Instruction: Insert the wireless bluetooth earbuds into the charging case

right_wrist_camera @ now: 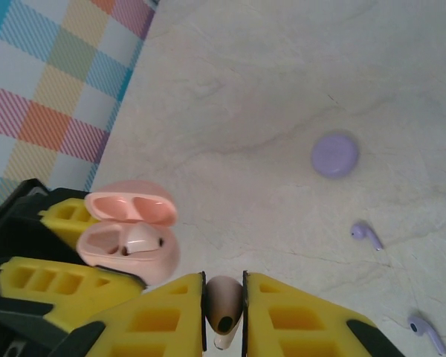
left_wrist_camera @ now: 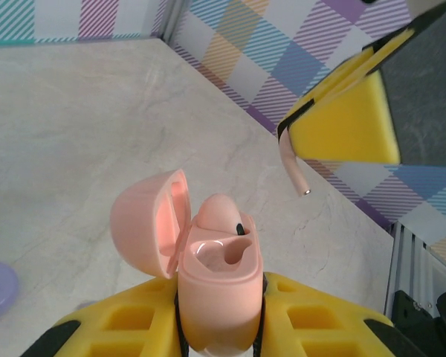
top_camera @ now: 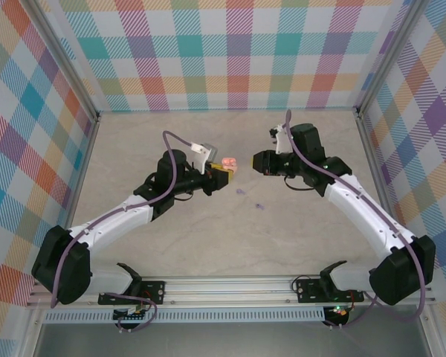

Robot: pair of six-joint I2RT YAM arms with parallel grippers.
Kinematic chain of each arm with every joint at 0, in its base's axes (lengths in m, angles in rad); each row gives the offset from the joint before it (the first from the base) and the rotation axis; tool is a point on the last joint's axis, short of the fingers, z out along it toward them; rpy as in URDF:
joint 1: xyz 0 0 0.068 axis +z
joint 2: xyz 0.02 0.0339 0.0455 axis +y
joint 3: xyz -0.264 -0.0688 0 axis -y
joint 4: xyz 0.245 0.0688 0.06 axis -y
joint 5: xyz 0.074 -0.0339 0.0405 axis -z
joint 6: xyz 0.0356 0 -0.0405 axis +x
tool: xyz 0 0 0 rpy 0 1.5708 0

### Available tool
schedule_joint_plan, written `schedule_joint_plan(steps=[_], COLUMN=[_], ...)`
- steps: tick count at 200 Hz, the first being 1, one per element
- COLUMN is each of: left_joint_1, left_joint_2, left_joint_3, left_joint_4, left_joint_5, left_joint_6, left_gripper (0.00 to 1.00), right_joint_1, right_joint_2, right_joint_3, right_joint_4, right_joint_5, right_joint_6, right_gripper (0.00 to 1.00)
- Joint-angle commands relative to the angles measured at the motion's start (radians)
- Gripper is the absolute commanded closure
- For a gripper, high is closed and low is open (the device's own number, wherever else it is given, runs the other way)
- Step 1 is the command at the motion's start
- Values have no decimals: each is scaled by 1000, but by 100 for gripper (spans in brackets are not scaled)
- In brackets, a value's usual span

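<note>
My left gripper (left_wrist_camera: 219,316) is shut on the pink charging case (left_wrist_camera: 221,286), held above the table with its lid (left_wrist_camera: 145,223) swung open. One pale pink earbud (left_wrist_camera: 219,212) sits in one well; the other well is empty. My right gripper (right_wrist_camera: 224,316) is shut on the second pink earbud (right_wrist_camera: 224,299), and its stem (left_wrist_camera: 294,168) hangs above and to the right of the case. In the top view both grippers (top_camera: 221,172) (top_camera: 260,161) face each other across the case (top_camera: 231,163). Two lilac earbuds (right_wrist_camera: 366,235) (right_wrist_camera: 427,332) lie loose on the table.
A closed lilac round case (right_wrist_camera: 334,154) lies flat on the pale marbled tabletop (right_wrist_camera: 282,89), beyond the loose lilac earbuds. Checked fabric walls (top_camera: 230,52) enclose the table on three sides. An aluminium rail (top_camera: 230,286) runs along the near edge.
</note>
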Motion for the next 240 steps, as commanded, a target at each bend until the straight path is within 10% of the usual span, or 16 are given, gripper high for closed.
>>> schedule_joint_plan(steps=[1,240], left_joint_1=[-8,-28], left_joint_2=[16,107], left_joint_3=[-9,32], left_joint_4=[86,237], left_joint_5=[73,187], left_joint_6=[73,-82], left_gripper=[75,75], right_joint_1=[5,110], right_joint_2=[-30,27], right_joint_3=[30,95], right_joint_4=[48,71], right_joint_5=[-60,46], right_joint_6=[-31,-68], right_gripper=[80,79])
